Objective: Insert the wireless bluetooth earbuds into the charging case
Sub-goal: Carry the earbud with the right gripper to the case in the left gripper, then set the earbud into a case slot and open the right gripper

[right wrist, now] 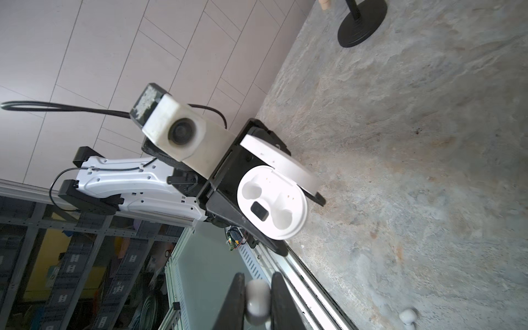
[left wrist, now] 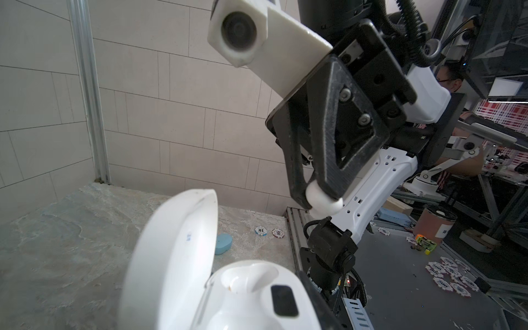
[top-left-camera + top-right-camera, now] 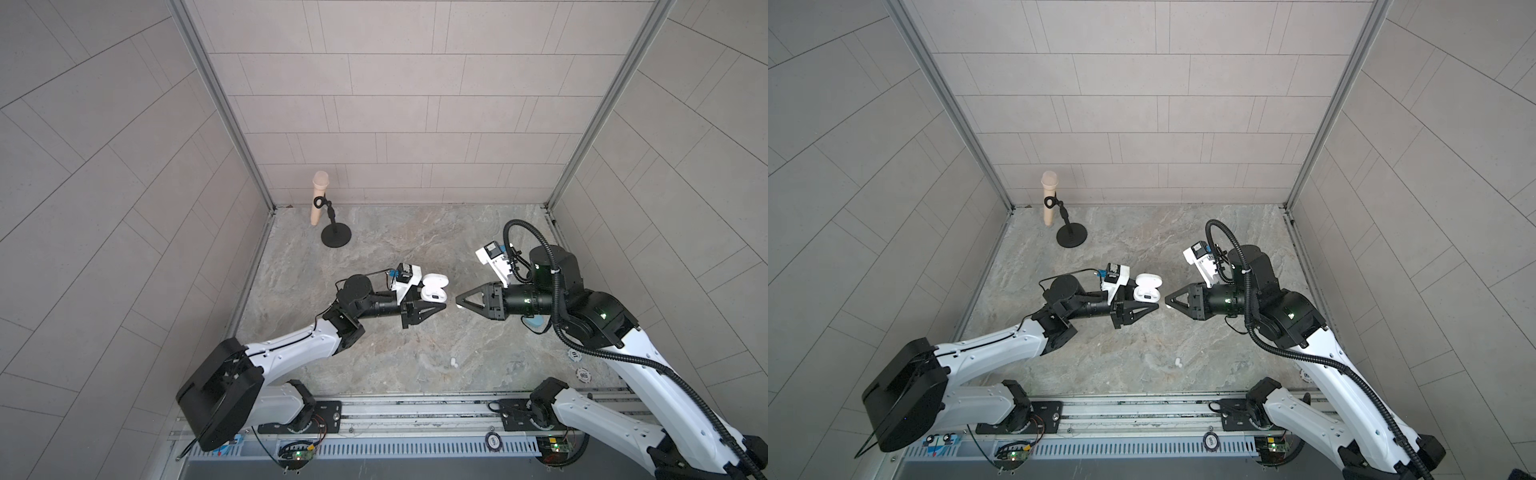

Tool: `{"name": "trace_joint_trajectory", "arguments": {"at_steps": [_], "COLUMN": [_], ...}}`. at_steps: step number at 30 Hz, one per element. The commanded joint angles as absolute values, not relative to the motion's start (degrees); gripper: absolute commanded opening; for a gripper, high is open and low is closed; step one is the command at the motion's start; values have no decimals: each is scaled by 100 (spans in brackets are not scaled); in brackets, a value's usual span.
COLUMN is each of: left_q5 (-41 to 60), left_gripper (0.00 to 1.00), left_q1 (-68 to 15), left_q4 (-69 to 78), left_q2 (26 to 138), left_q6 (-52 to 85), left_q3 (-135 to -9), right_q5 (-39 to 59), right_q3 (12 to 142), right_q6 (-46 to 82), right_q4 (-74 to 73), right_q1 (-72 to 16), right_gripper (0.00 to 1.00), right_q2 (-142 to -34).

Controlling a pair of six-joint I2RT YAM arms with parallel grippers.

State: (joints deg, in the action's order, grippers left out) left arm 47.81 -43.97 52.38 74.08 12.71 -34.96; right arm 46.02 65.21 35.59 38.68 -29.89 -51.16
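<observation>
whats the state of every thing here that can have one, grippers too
charging case, lid open, both sockets empty
left gripper, shut on the charging case
right gripper, shut on the held white earbud
loose white earbud, lying on the table
light blue case, closed, lying on the table
microphone, clipped in its stand, near upright

Beige microphone (image 3: 320, 195) on black stand (image 3: 336, 235), poker chips (image 3: 583, 375)

Gap btw open white plastic charging case (image 3: 434, 289) & right gripper (image 3: 458, 302) clear; loose white earbud (image 3: 454, 363) front-centre, black round-base mic stand (image 3: 336, 235) far-left.
</observation>
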Motion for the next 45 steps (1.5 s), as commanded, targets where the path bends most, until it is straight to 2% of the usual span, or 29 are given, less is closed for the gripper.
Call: {"name": "trace_joint_trajectory", "arguments": {"at_steps": [1, 29, 36, 45], "left_q5": [5122, 5238, 5237, 5238], "left_gripper": [7, 7, 7, 7], "left_q1": [-4484, -4813, -4817, -4878], "left_q4": [5726, 5942, 5845, 5757], "left_q2": [7471, 7567, 7487, 7460], "left_q6": [1416, 1529, 1494, 1460], "left_q3": [-3770, -3973, -3938, -3877], "right_q5": [4935, 4733, 4536, 4322], "right_q3": [6653, 6531, 6685, 6934], "right_q6": [3604, 3744, 3687, 3602], "right_q4": [3461, 3217, 3373, 3545], "right_q1": [-2984, -3173, -3173, -3198], "right_gripper": [7, 9, 35, 50], "right_q2": [-5088, -5335, -5303, -5322]}}
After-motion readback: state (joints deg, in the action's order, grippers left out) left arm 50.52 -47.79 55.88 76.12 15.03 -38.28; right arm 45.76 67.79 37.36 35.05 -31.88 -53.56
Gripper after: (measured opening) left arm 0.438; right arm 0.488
